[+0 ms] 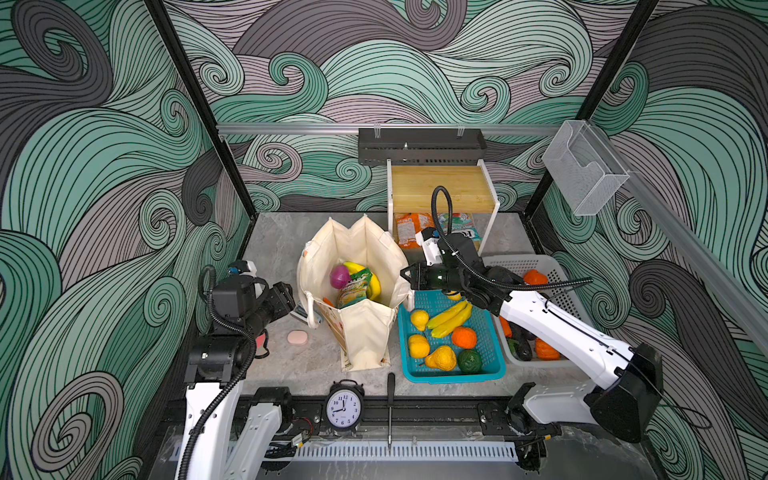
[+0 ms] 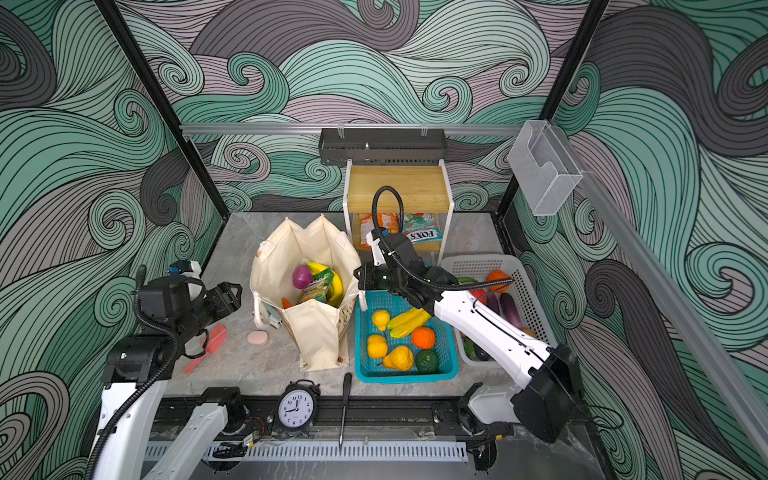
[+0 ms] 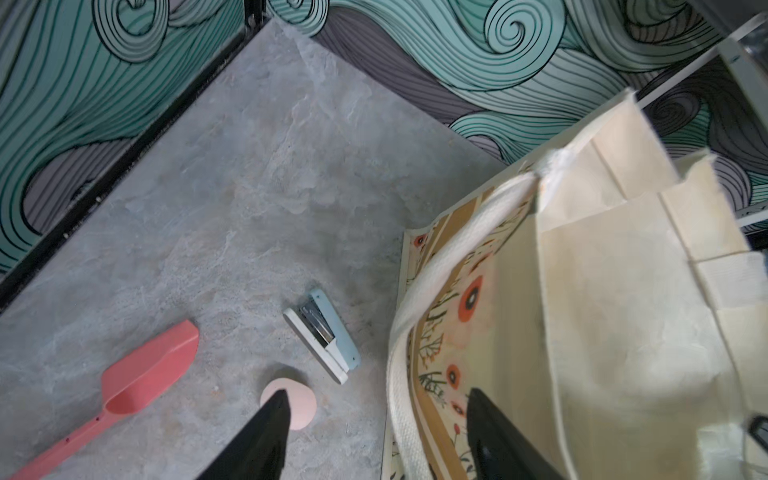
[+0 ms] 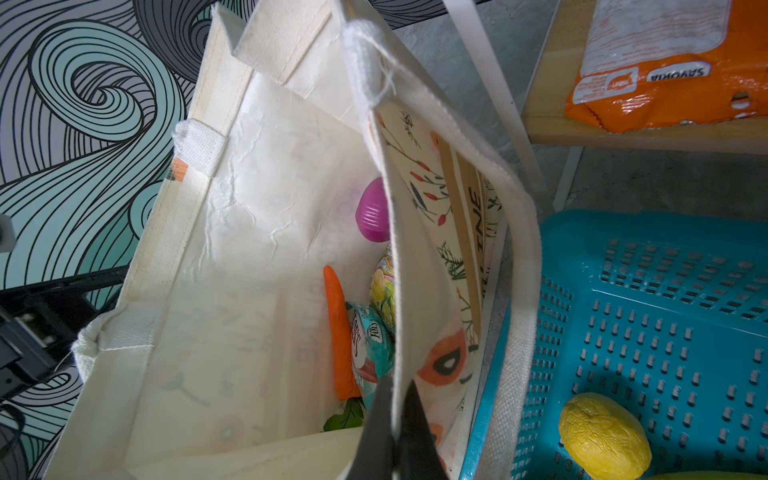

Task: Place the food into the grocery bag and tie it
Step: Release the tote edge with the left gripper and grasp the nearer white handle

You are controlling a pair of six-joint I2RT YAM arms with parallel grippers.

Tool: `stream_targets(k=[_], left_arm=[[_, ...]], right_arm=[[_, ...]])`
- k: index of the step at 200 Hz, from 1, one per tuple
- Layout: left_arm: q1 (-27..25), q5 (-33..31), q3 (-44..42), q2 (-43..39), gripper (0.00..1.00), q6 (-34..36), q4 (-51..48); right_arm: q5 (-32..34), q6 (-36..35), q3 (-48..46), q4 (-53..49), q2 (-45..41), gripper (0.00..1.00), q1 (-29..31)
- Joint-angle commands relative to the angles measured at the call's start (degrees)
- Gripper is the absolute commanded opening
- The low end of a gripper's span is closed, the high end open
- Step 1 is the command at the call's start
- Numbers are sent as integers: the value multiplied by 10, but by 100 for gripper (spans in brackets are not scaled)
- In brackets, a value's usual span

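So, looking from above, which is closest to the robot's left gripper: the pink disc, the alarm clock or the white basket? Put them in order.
From the left gripper, in a top view:
1. pink disc: on the table, left of the grocery bag.
2. alarm clock: front edge, middle.
3. white basket: far right side.

Both top views gaze steeply down over the whole grey marbled counter (image 1: pixel 278 249); wrist cameras hug the cream canvas tote bag (image 3: pixel 623 311) from opposite sides.

grocery bag (image 1: pixel 365 332): onion (image 1: pixel 340 276) inside | fruit basket (image 1: pixel 453 379) just right
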Motion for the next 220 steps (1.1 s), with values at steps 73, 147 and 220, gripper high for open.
stream_targets(k=[73,147,220], left_arm=[[7,199,-190,0,55,-163,244],[19,63,-59,-19,0,-55,77],[26,147,98,5,21,-38,41]], right_arm=[[-7,-3,-6,2,-2,0,-4],[-7,-6,-6,2,5,0,-4],[1,-19,1,-9,9,0,-5]])
